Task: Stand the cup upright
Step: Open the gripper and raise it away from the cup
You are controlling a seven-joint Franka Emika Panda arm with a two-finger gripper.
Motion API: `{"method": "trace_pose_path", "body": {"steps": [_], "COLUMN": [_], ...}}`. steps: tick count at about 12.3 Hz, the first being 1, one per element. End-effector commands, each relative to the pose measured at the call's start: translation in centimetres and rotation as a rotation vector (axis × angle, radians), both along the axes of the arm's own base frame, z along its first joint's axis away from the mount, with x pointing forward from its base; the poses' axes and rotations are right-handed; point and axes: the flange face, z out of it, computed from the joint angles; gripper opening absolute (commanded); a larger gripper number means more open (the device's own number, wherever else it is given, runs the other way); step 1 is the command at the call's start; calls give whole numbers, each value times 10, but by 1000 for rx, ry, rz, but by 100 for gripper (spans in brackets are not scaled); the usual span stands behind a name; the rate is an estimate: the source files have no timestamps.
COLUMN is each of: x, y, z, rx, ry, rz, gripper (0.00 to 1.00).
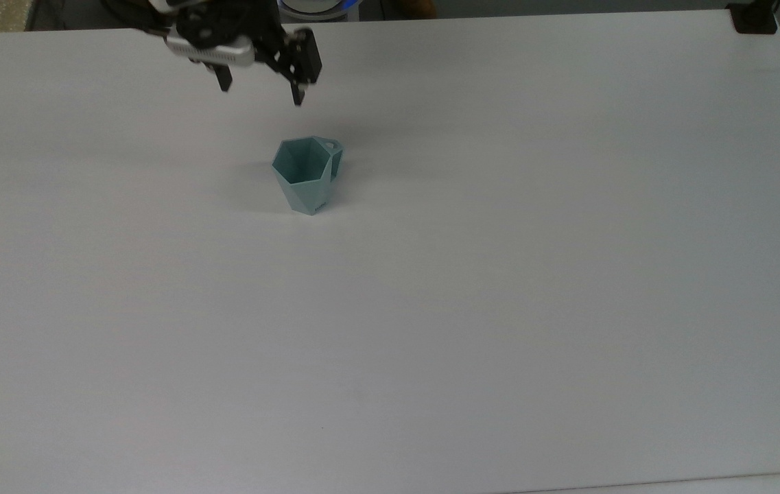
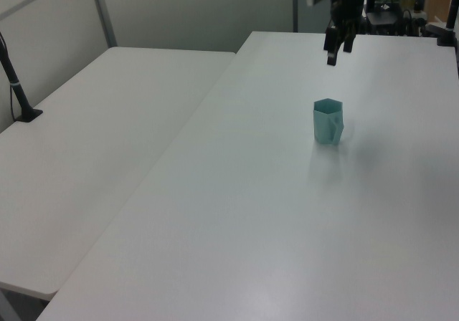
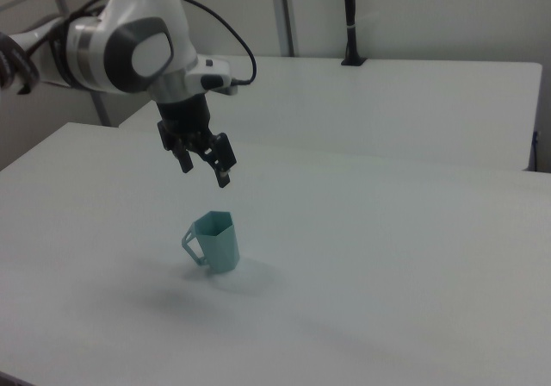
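A lab: bare white tables (image 2: 107,156), grey partition walls (image 2: 193,6).

Non-task stuff we see: two tables, a post, a mount.
Main white table (image 1: 499,309), second white table (image 2: 93,163) just beside it on the left view's left; black post (image 2: 14,77) clamped on it; dark mount (image 1: 753,17) at main table's corner.
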Motion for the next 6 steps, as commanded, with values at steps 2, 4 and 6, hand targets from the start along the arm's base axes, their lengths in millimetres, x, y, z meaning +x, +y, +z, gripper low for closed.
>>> {"method": "trace_pose_path", "body": {"steps": [2, 4, 6], "x": [-16, -17, -16], "y": [-33, -44, -47], "z": [35, 49, 50], "rx": [-29, -29, -29], "ry": [40, 48, 56], "rz": [153, 140, 145], "gripper": [100, 100, 100]}}
